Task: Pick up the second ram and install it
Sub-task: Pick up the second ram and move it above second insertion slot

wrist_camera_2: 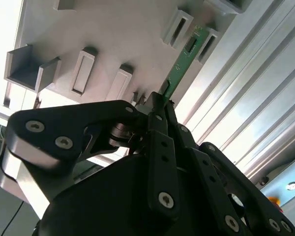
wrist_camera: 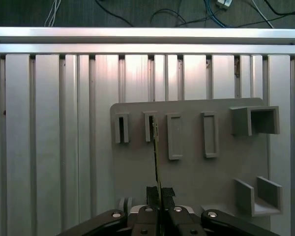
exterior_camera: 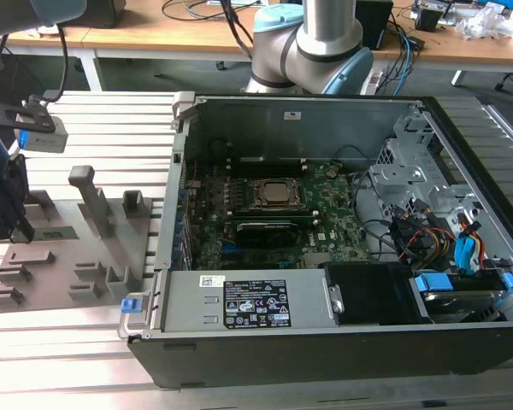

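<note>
Between the fingertips of my end effector (wrist_camera_2: 160, 102) the near end of the ram stick (wrist_camera_2: 183, 58) is pinched, the fingers (wrist_camera_2: 163, 147) closed on it in both wrist views. Straight out ahead of the end effector the green stick runs on edge to the gray plate (wrist_camera: 196, 177), its far end among the upright blocks (wrist_camera_2: 176, 28) there, and I cannot tell whether it is seated. Beneath the end effector lies the gray plate, on the slatted counter (wrist_camera: 49, 123); the open computer case (exterior_camera: 325, 359) stands well apart, toward the exterior view's right.
</note>
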